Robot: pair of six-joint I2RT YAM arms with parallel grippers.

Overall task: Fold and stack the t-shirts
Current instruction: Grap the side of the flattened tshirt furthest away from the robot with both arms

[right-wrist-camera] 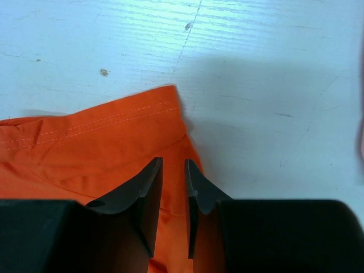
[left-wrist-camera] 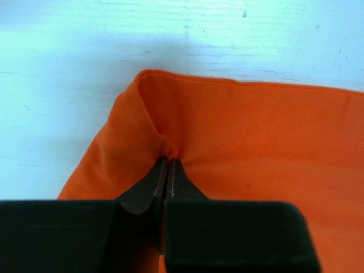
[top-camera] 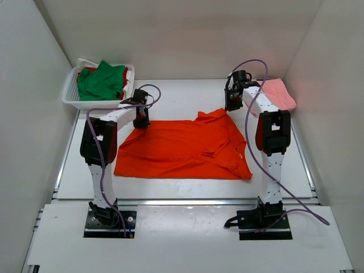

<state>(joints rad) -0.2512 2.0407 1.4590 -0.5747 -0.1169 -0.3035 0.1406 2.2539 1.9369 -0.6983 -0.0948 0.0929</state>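
Pinching a fold of the orange-red t-shirt (left-wrist-camera: 256, 142) right at its tips, the left gripper (left-wrist-camera: 169, 160) has its fingers pressed together. The cloth puckers up into them just inside the shirt's rounded corner, which sits a bit ahead and to the left of the fingers in the wrist view. The right gripper (right-wrist-camera: 173, 162) is a different story: there's a narrow gap between the fingers, poised over a stitched hem corner of the same shirt. Orange shows through the gap, and honestly I can't tell whether it touches the fabric. Bare white table (right-wrist-camera: 273, 85) lies ahead and to the right of those fingers. From the top camera the shirt lies spread out between the two grippers, reaching back toward the arm bases. Beyond the left gripper and off to its left, a white mesh basket (top-camera: 71, 98) holds the green t-shirt (top-camera: 101, 82), with a bit of the red t-shirt (top-camera: 86, 70) peeking out. The pale pink t-shirt (top-camera: 280, 94) sits just right of the right gripper's arm.
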